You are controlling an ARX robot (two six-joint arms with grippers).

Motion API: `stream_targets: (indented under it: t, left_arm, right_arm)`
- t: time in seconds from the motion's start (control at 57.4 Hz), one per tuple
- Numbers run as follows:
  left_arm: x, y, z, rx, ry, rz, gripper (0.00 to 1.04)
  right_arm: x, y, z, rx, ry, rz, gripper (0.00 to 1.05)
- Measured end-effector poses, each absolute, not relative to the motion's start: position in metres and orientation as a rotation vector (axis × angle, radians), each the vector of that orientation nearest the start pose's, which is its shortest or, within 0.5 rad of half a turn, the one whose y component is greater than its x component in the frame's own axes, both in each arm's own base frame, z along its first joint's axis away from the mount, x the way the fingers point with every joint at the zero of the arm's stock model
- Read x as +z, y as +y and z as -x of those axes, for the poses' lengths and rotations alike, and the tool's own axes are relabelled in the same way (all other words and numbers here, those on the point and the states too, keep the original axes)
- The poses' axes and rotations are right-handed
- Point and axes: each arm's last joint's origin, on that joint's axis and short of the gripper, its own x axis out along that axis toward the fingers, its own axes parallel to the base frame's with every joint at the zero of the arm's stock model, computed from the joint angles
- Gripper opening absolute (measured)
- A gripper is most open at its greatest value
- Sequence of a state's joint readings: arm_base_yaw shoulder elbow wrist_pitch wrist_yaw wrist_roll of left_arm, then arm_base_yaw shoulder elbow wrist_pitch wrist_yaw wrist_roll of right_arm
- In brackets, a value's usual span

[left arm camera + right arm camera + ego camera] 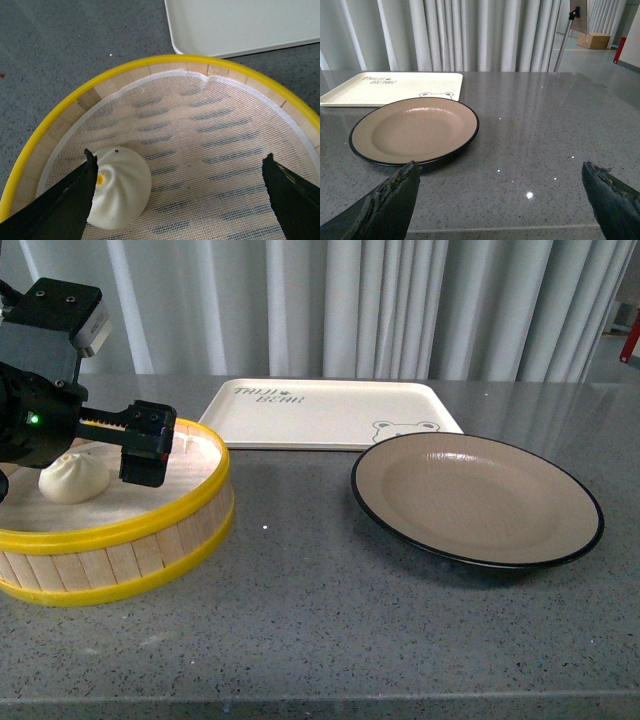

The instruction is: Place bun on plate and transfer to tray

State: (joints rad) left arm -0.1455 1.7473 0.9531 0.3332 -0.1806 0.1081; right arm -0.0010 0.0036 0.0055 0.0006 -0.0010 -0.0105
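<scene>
A white pleated bun [73, 477] [120, 186] lies on the mesh liner inside a yellow-rimmed wooden steamer basket [150, 530] [65, 110] at the left of the table. My left gripper [100, 455] [180, 162] hangs open over the basket, and one fingertip [87, 167] is above the bun. The tan plate [476, 498] [415, 129] with a black rim rests empty at the right. Behind it lies the cream tray [325, 412] [395, 87] [240, 25] with a bear drawing. My right gripper [500, 172] is open above bare table, near the plate; it does not show in the front view.
Grey curtains hang behind the speckled grey table [320, 620]. The table's front edge runs well in front of the basket and plate. In the right wrist view, a stand pole [563, 37] and a cardboard box [593, 40] show beyond the table's far right side.
</scene>
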Motion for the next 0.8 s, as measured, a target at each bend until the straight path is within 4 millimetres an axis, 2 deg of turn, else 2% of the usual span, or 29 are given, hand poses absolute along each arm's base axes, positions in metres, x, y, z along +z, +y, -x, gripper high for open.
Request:
stream_targets:
  t: [0.261,0.557,0.801]
  left_arm:
    - [0.182,-0.038,-0.372,0.054,0.488,-0.143,0.98]
    - [0.187,-0.03,-0.381,0.092,0.473,-0.134,0.98]
    - [0.175,-0.024,-0.383,0.109,0.559,-0.075,0.98]
  right_arm:
    - [0.165,0.0,-0.098,0.0,-0.002,0.01,0.96]
    - [0.165,0.0,-0.098,0.0,-0.002,0.01,0.96]
    - [0.165,0.0,-0.098,0.0,-0.002,0.01,0.96]
